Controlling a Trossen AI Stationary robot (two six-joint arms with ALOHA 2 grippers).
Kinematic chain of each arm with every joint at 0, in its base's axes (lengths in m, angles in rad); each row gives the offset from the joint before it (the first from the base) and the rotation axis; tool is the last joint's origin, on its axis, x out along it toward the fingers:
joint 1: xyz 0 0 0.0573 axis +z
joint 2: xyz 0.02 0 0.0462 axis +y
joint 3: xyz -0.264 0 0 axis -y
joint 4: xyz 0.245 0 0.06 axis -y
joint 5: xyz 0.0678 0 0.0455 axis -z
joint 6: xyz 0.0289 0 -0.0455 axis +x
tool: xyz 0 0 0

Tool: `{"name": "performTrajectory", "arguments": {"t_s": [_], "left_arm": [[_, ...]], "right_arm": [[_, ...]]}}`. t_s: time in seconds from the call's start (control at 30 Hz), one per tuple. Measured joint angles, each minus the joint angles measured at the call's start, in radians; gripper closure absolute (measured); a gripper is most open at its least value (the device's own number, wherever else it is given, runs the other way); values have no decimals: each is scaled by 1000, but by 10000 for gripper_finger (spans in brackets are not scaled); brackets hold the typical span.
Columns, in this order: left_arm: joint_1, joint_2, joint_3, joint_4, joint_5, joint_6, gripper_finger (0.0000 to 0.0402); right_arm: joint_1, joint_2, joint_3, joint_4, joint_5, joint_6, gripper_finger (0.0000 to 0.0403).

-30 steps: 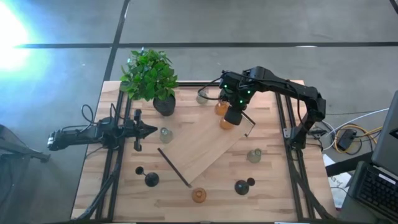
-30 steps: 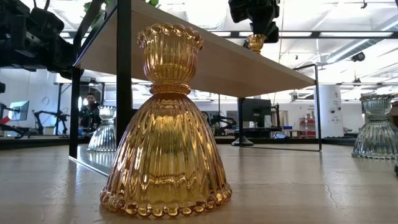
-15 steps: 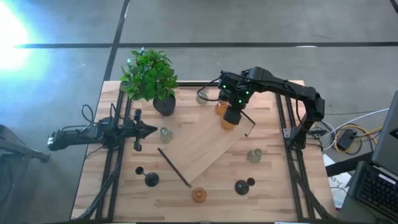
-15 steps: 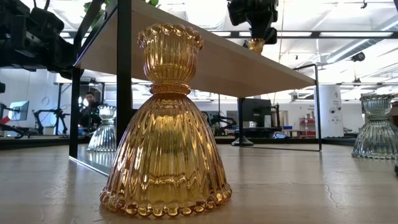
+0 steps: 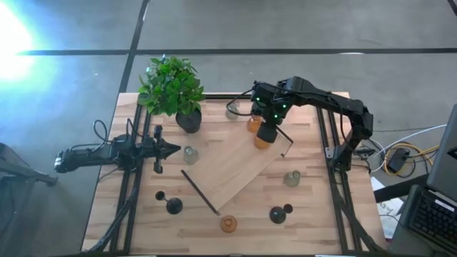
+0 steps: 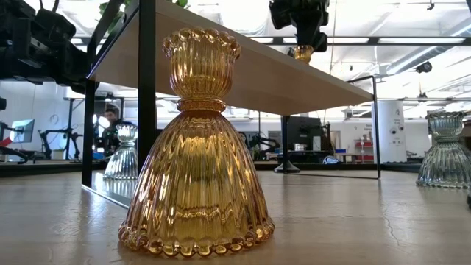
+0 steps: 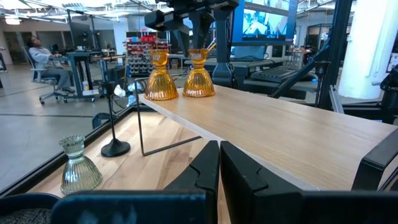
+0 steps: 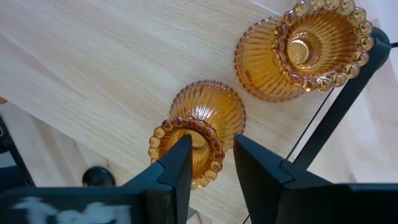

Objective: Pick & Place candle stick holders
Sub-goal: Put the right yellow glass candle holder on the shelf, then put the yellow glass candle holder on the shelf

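Observation:
A raised wooden shelf stands mid-table. Two amber glass candle stick holders rest upright on their bases at its far right corner. My right gripper points down over the nearer one, open. One finger is over its cup and the other is outside the beaded rim. The second amber holder stands beside it. My left gripper waits shut at the table's left, level and holding nothing.
A third amber holder stands near the front edge. Pale green holders and black stemmed ones are spread over the table. A potted plant stands at the far left. The shelf's black legs reach down to the table.
In the low view my right gripper's fingers have spread apart above the amber holder on the shelf. The holder stays upright where it was. The arm itself has kept its place.

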Motion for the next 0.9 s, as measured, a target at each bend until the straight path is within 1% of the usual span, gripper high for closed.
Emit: {"name": "performTrajectory", "arguments": {"t_s": [0.63,0.77,0.9], "left_arm": [[0,0,0,0,0,0,383],[0,0,0,0,0,0,383],[0,0,0,0,0,0,383]], "right_arm": [[1,-1,8,44,-7,5,288],[1,-1,29,42,-7,5,288],[0,-1,79,8,-7,5,284]]}}
